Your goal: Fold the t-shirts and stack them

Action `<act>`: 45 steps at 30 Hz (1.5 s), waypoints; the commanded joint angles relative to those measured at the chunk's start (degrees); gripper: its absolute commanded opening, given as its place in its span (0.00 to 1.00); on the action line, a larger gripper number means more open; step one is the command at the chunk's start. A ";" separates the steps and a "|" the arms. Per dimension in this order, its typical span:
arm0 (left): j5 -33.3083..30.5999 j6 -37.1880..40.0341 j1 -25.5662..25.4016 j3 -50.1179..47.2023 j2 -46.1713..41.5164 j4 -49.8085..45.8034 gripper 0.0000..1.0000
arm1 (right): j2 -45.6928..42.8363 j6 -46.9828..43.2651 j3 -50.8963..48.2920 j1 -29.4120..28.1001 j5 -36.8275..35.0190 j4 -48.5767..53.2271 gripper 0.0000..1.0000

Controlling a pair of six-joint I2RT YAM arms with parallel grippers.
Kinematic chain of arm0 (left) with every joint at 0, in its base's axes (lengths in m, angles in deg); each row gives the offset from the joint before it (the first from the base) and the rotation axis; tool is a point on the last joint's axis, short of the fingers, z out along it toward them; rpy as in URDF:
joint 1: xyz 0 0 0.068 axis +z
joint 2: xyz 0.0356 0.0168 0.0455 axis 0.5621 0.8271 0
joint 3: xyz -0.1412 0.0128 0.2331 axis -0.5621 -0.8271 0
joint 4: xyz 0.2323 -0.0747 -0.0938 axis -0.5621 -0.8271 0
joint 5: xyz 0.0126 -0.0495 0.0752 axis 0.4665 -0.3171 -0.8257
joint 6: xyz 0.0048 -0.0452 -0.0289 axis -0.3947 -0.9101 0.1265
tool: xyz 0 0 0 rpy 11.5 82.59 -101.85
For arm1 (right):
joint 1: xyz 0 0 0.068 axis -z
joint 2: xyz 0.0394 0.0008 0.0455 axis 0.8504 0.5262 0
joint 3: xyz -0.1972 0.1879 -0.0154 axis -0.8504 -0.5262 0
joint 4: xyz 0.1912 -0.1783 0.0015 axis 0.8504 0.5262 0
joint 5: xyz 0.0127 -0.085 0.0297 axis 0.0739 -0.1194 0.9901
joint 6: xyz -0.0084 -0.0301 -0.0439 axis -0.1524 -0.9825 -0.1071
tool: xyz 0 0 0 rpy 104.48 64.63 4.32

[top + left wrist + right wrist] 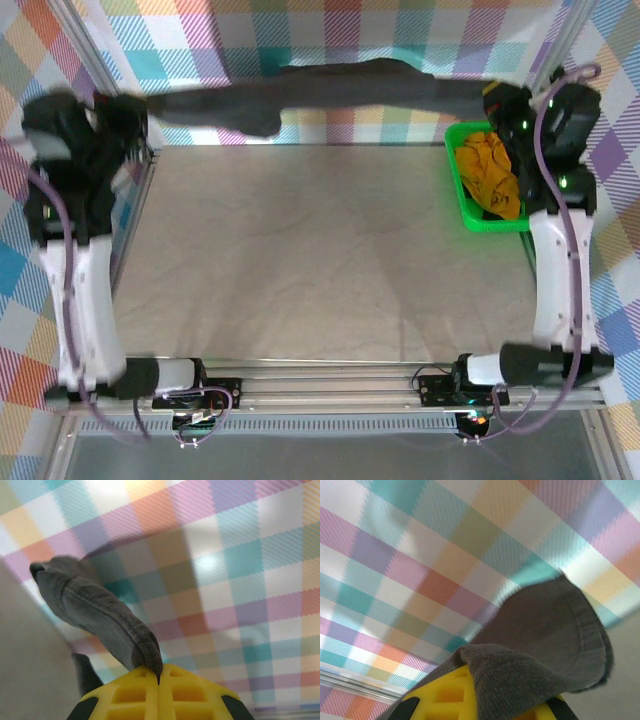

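Note:
A charcoal-black t-shirt [330, 88] hangs stretched in a long band above the far edge of the table, held up at both ends. My left gripper [140, 105] is shut on its left end; in the left wrist view the yellow fingers [130, 695] meet with a fold of the shirt [95, 610] pinched between them. My right gripper [495, 100] is shut on the right end, where the shirt [545, 630] drapes over the yellow fingers [445, 695]. A mustard-yellow t-shirt [485, 165] lies crumpled in the basket.
The bright green basket [458, 185] stands at the back right of the beige table [320, 280], under the right arm. A plaid backdrop [330, 30] closes off the far side. Metal frame posts [100, 60] rise at the corners.

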 commanded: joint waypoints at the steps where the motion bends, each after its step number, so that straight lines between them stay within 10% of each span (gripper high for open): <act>1: 0.32 -2.78 -0.79 -23.58 -2.99 2.11 0.07 | -4.31 2.71 -17.15 -0.24 -4.53 3.64 0.00; 3: 1.84 -2.02 -1.33 -33.86 -4.07 2.29 0.28 | -7.01 3.21 -27.85 -1.01 -4.04 2.71 0.02; 8: -0.76 5.19 -2.18 -46.81 0.23 1.56 0.50 | 0.33 -2.44 -36.75 -1.43 2.91 10.41 0.50; 17: -0.38 8.48 -3.96 -52.91 8.60 7.76 0.47 | 3.52 -6.34 -42.12 -8.06 2.98 9.61 0.53; 45: 2.08 14.40 -3.28 23.36 79.84 -8.41 0.39 | 56.41 -6.99 6.96 -10.68 0.35 18.57 0.43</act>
